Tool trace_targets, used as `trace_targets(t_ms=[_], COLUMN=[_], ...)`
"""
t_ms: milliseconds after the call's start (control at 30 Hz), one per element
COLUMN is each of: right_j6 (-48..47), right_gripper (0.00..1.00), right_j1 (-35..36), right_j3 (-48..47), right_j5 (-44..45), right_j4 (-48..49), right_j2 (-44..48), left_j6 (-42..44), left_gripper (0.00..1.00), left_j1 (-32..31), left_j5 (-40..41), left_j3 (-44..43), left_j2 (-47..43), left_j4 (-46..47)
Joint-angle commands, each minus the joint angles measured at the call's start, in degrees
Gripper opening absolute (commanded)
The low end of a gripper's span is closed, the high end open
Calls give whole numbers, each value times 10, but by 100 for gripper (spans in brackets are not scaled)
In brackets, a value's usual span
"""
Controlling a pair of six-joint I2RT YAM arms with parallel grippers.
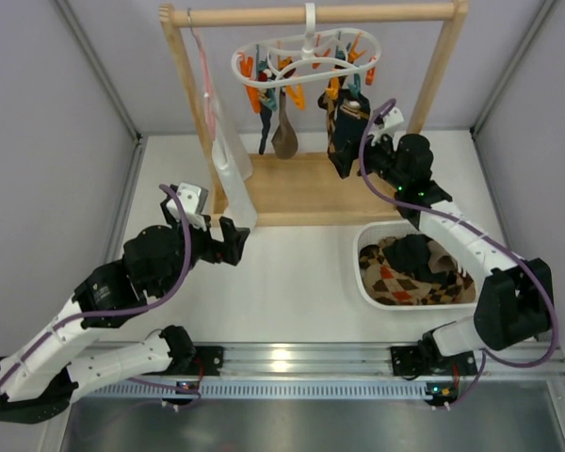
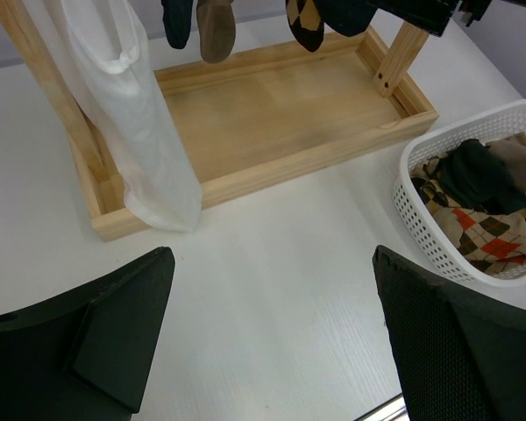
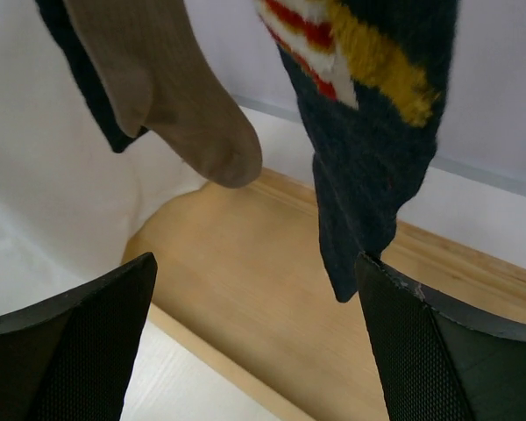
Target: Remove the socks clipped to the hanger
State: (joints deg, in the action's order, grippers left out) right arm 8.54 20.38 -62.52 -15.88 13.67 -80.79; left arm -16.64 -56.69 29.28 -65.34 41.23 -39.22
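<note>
Socks at the right jaws: we see a navy sock (image 3: 368, 149) with red, white and yellow bands hanging between the fingers of the right gripper (image 3: 254, 272). The jaws are spread wide and hold nothing. In the wrist view the sock is nearer the right-hand finger.
Neighbour: a taupe sock (image 3: 184, 114) hangs toward the other finger, with a dark one behind it.
Left gripper (image 2: 272, 254): its jaws are wide open and empty, high over the table and well apart from the rack.
Hanger (image 1: 306, 61): it is hooked on the rail (image 1: 264, 15), with socks pegged below it.
Basket (image 1: 365, 273): it sits by the right arm and several socks lie in it.
Stage: we judge the task partly done, with the right arm lining up on the next sock.
Risk, grip: the navy sock is off-centre, so the closing jaws may only pinch its edge and slip off.
Risk, neighbour: the taupe sock could be caught too.
Risk, pull: a tight peg could make the hanger swing or unhook from the rail.
</note>
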Motion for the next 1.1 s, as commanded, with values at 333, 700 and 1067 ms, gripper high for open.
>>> trace_targets(t_ms=[333, 700, 1067], right_j6=[-33, -32, 17], right_gripper=[87, 87, 23], right_j1=[-10, -54, -39], right_j3=[2, -25, -9], right_j5=[56, -39, -131], right_j4=[77, 81, 208], right_j2=[-23, -60, -122], left_j6=[7, 5, -51], left_gripper=[98, 98, 98], left_j1=[-1, -2, -1], left_j5=[-4, -5, 30], left_j3=[18, 15, -32], left_j2=[5, 15, 42], left_j4=[7, 7, 6])
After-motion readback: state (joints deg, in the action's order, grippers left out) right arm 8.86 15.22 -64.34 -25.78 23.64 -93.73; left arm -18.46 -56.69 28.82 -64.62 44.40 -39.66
